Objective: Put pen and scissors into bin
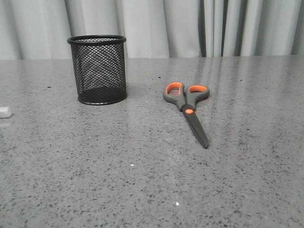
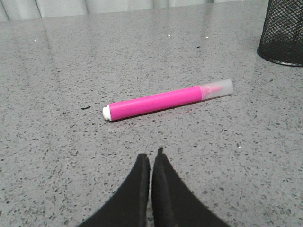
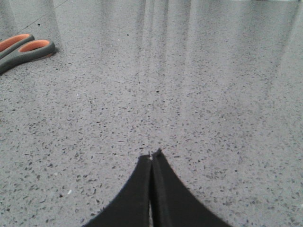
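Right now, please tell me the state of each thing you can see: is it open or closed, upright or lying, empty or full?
Black wire-mesh cup: upright, nothing visible inside.
Grey scissors with orange-lined handles: lying flat on the table, blades closed.
Pink pen with whitish cap: lying flat, cap on.
Left gripper: shut, holding nothing.
Right gripper: shut, holding nothing.

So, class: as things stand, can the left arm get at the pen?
Probably yes. The pen lies flat on bare table ahead of the left gripper, nothing between them. But its fingers are shut and must open first.
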